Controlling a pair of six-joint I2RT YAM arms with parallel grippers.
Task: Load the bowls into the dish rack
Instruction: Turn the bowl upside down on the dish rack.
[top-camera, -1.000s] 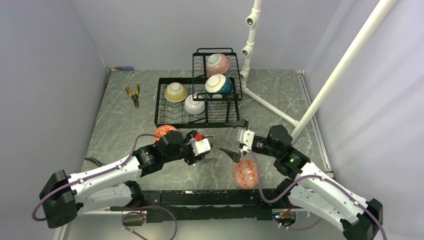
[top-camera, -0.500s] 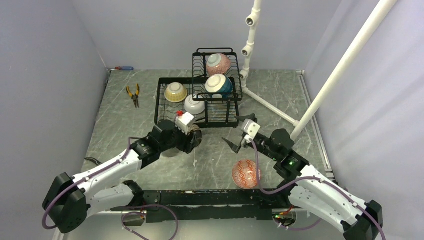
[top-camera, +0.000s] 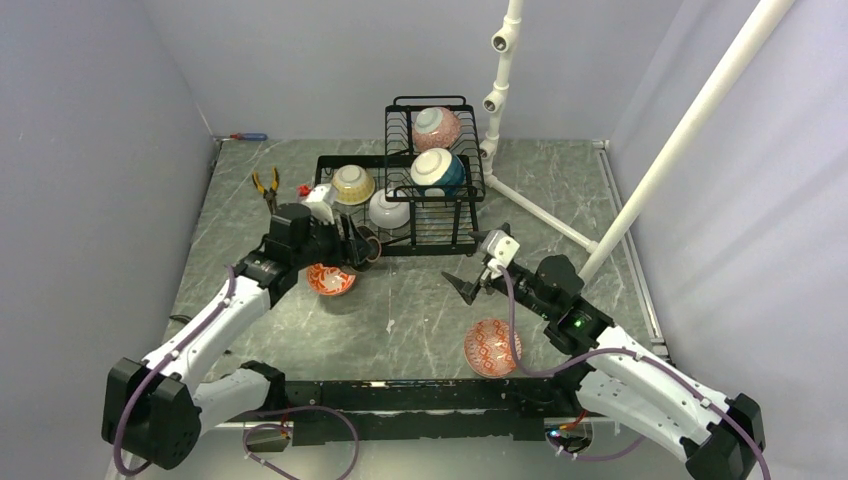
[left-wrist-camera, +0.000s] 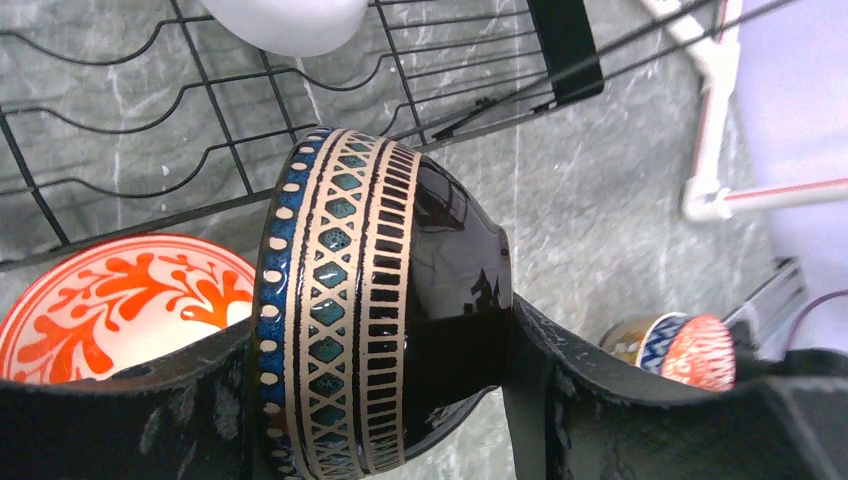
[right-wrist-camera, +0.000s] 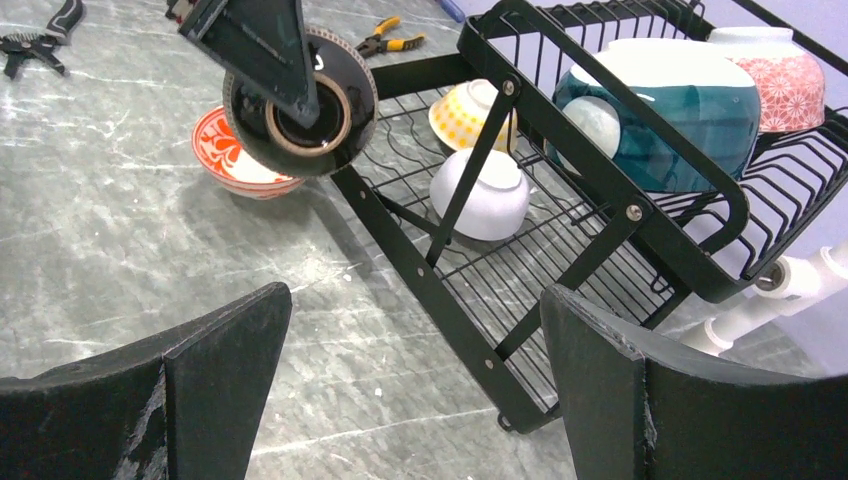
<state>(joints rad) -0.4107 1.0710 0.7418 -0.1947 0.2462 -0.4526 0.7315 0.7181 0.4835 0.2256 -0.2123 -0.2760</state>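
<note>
By the front-left corner of the dish rack (top-camera: 440, 228), seen from above, the left end effector (top-camera: 362, 248) holds a dark banded bowl (top-camera: 370, 252) on edge, up off the tabletop (top-camera: 250, 270) and right at the rack's front rail. Four bowls sit loaded: a cream-yellow bowl (top-camera: 352, 184) and a white bowl (top-camera: 388, 209) on the slotted base, and a teal-and-white bowl (top-camera: 437, 172) and a pink bowl (top-camera: 436, 128) in the raised basket. Two more wait on the tabletop: the left red bowl (top-camera: 330, 279) under the left arm and the near red bowl (top-camera: 491, 347) by the right arm. The right end effector (top-camera: 480, 265) hangs above the tabletop in front of the rack, carrying nothing. From the left wrist, the fingers (left-wrist-camera: 600, 410) are clenched across the dark banded bowl, one on each side, with the rack's wavy slot wires just beyond it. From the right wrist, the two fingers (right-wrist-camera: 180, 400) stand wide apart, released, facing the rack's front corner. I'd say the step in hand is bringing a fifth bowl in. The next move calls for clearing the front rail, lining the rim up with a free slot near the white bowl, and lowering it before letting go, without knocking the neighbours.
</note>
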